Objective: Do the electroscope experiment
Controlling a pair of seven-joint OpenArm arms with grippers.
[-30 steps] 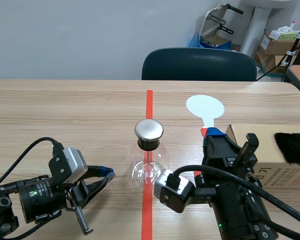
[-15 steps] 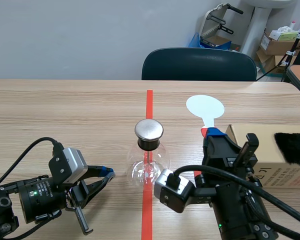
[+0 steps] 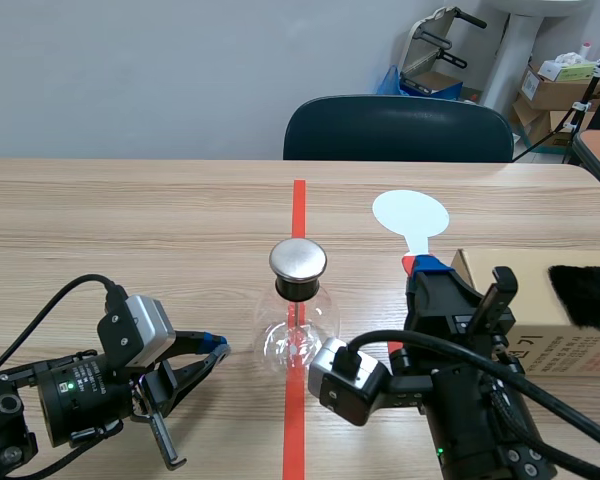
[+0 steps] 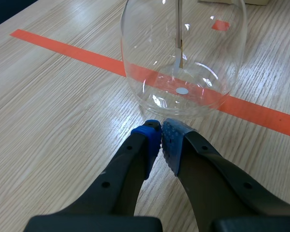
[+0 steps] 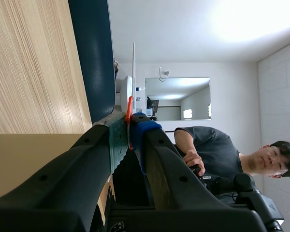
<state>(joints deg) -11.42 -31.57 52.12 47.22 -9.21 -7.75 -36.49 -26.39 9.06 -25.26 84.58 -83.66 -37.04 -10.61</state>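
Note:
The electroscope (image 3: pixel 298 315) is a clear glass flask with a round metal cap, standing on the red tape line at the table's middle. In the left wrist view the flask (image 4: pixel 183 53) shows a thin rod and foil inside. My left gripper (image 3: pixel 218 347) lies low on the table just left of the flask, shut on nothing; its blue pads (image 4: pixel 160 133) meet right before the glass. My right gripper (image 3: pixel 425 268) is shut on the red handle of a white round paddle (image 3: pixel 410 213), which points away toward the table's far side. The paddle (image 5: pixel 133 67) appears edge-on in the right wrist view.
A cardboard box (image 3: pixel 540 315) with a black fur piece (image 3: pixel 587 295) on top stands at the right, next to my right arm. A dark blue chair (image 3: pixel 398 128) stands behind the table. A person (image 5: pixel 217 147) appears in the right wrist view, beyond the table.

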